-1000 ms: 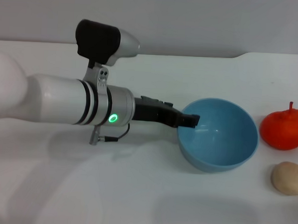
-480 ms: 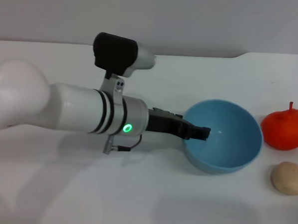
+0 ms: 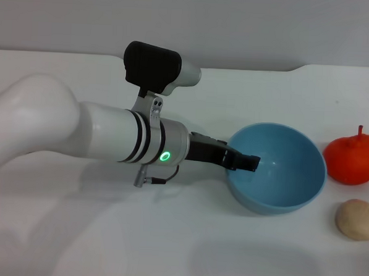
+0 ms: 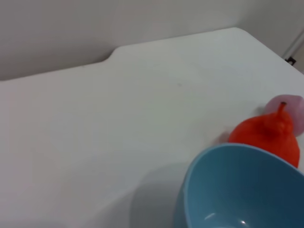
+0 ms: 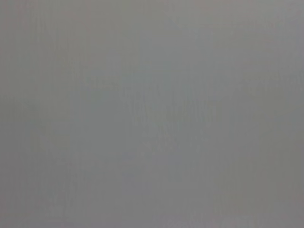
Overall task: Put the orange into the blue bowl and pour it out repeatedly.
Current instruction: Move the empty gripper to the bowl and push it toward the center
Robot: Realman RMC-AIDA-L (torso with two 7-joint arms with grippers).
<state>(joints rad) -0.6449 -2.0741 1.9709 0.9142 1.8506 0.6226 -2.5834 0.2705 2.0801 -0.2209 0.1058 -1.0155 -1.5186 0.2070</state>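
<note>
1. Reaching in from nine o'clock in the head view, the left pincer (image 3: 244,161) sits at the near-left rim of the blue bowl (image 3: 281,180), one dark fingertip over the lip and inside; it appears to be wide open.
2. The blue bowl rests on the white desk (image 3: 166,248), upright, its mouth facing up. It is empty.
3. The orange (image 3: 350,160) lies on the desk at three o'clock from the bowl, just beside it, not touching, stem nub pointing up.
4. A beige ball (image 3: 356,219) lies at about six o'clock from the orange, near it and apart.
5. The left wrist view shows the bowl's rim (image 4: 223,156) close up, with the orange (image 4: 268,135) beyond it.
6. The right pincer is not seen in any view; the right wrist view shows only flat grey.
7. Judged step: a grip on the bowl's rim looks about to begin, with the fruit outside and the bowl not yet in the pincer's hold.
8. Next move likely calls for closing the left pincer on the bowl's rim.
</note>
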